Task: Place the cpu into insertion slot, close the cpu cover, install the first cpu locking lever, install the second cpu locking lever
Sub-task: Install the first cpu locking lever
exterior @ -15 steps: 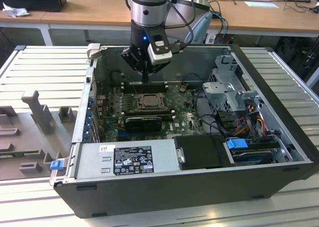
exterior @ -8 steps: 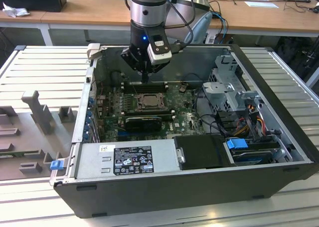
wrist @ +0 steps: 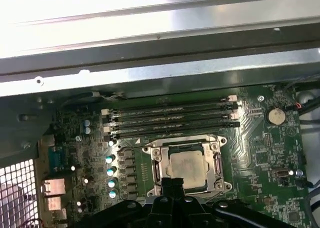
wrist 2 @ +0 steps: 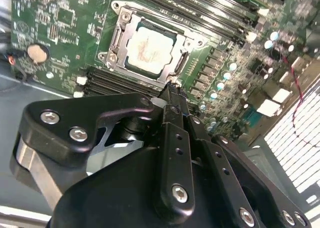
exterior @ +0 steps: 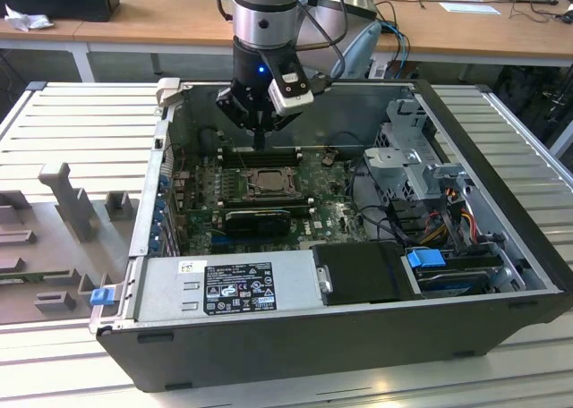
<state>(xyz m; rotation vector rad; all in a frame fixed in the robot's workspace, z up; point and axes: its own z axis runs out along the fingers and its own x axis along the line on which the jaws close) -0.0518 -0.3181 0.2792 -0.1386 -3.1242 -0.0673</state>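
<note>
In the exterior view the arm's gripper (exterior: pixel 260 142) hangs inside the open computer case (exterior: pixel 501 247), its tip just above the motherboard (exterior: pixel 331 207) and just beyond the 12 o'clock edge of the insertion slot (exterior: pixel 266 181). Its two black fingers (wrist 2: pixel 172 95) are pressed together into one narrow point with nothing between them, as both wrist views show, and that point sits by the socket's rim close to one corner, though contact cannot be judged. The cpu (wrist 2: pixel 148 45) already lies seated in the insertion slot, its pale silver-beige face showing through the central window of the cpu cover (wrist 2: pixel 131 25), which lies flat down over the chip. In the first wrist view the cpu (wrist: pixel 186 164) is at the centre of the cover's silvery frame (wrist: pixel 216 160), and the gripper's tip (wrist: pixel 172 184) overlaps the frame's near edge. A bank of long black memory slots (wrist: pixel 172 119) runs alongside the socket on the side away from the gripper, and a round coin-cell battery (wrist: pixel 276 116) sits on the green board farther off. In the exterior view a black graphics card (exterior: pixel 258 220) lies at 6 o'clock of the socket, a grey power supply (exterior: pixel 224 287) fills the case's 7 o'clock corner, and a blue-tabbed drive bay (exterior: pixel 430 260) is at 4 o'clock.
</note>
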